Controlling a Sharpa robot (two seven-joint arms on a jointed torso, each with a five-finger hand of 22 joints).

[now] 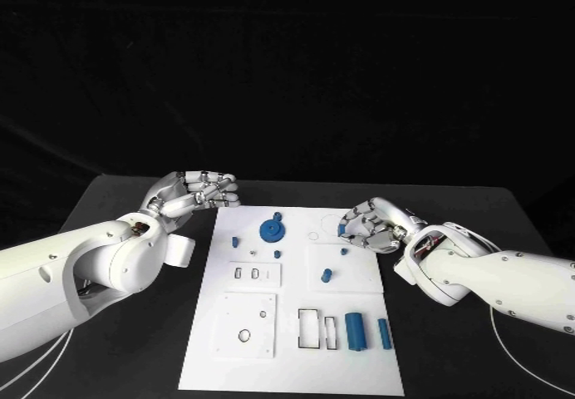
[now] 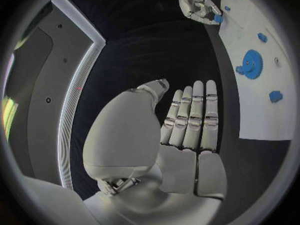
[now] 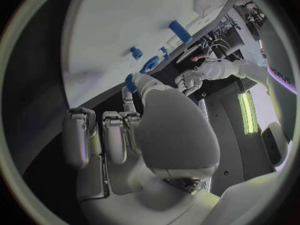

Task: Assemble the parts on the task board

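Head view: right robot hand (image 1: 374,226) pinches a small blue plastic part (image 1: 343,229) over the white task board (image 1: 287,366); left robot hand (image 1: 198,193) apart, empty; lower it squarely, slowly.

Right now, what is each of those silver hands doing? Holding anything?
Left hand: holds nothing, fingers partly bent, side by side, beside the task board.
Right hand: pinches a small blue part at its fingertips over the board.
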